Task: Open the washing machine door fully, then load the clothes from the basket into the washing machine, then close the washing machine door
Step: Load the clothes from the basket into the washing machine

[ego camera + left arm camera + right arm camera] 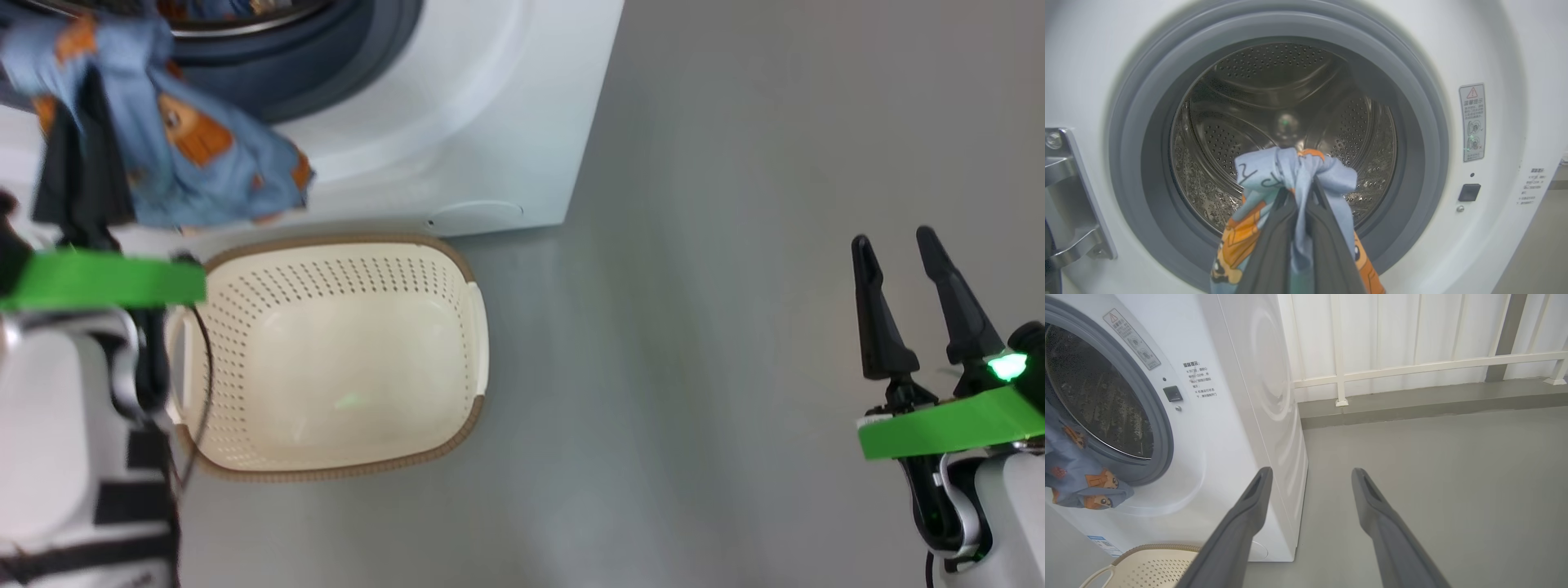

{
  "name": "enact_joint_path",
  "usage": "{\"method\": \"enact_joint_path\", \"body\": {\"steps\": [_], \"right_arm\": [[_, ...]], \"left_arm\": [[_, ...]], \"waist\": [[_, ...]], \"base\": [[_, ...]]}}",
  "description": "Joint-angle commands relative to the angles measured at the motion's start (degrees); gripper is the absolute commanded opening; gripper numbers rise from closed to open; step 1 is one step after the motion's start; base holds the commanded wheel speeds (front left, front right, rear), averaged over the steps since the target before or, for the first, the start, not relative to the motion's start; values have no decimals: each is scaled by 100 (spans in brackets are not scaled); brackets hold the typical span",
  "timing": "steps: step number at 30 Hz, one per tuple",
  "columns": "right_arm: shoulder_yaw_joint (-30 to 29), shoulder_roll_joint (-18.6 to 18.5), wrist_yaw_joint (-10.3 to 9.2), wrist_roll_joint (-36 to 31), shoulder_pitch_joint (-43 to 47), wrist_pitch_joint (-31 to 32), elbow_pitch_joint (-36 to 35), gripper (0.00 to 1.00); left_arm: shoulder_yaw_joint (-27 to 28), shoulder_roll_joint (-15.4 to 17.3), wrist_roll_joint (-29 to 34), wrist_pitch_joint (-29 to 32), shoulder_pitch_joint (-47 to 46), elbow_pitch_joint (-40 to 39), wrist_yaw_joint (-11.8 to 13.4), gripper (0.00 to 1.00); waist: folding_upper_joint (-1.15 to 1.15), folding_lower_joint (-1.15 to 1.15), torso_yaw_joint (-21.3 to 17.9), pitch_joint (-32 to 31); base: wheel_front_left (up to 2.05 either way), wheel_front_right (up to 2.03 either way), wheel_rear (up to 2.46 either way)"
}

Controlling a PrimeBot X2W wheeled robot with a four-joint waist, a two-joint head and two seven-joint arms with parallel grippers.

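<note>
My left gripper (1297, 192) is shut on the clothes (1290, 167), a bunch of light-blue fabric with orange cartoon prints. It holds them up just in front of the open mouth of the washing machine (1494, 49), and the steel drum (1274, 94) behind looks bare. In the head view the clothes (188, 139) hang over the grey seal, above the basket (343, 242), whose inside is bare. My right gripper (894, 238) stands open over the floor, far to the right. The washing machine door is out of view.
A metal hinge bracket (1069, 196) sits left of the opening. Grey floor (694, 327) stretches right of the machine and basket. A white railing and wall (1412, 367) stand behind the machine's right side.
</note>
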Motion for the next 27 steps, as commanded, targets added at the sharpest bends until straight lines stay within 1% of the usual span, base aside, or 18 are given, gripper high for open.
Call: {"method": "enact_joint_path", "body": {"steps": [1,8,16,21,27], "right_arm": [[94,-63,42,42,-81,-45,-149,100],[155,-16,42,64,-312,-45,-179,100],[228,57,42,98,-517,-45,-206,100],[293,119,42,123,-614,-45,-218,100],[360,172,42,141,-635,-45,-216,100]], "left_arm": [[182,256,52,2,-186,-47,54,0],[209,606,158,-8,-1386,1227,200,0],[101,804,238,-40,-2679,2718,270,0],[7,949,300,-50,-3324,3492,271,0],[-103,1134,370,-58,-3907,4194,290,0]], "waist": [[0,-1,-124,232],[0,-1,-346,622],[0,-1,-566,1020],[0,-1,-720,1204],[0,-1,-876,1353]], "base": [[0,0,0],[0,0,0],[0,0,0],[0,0,0],[0,0,0]]}}
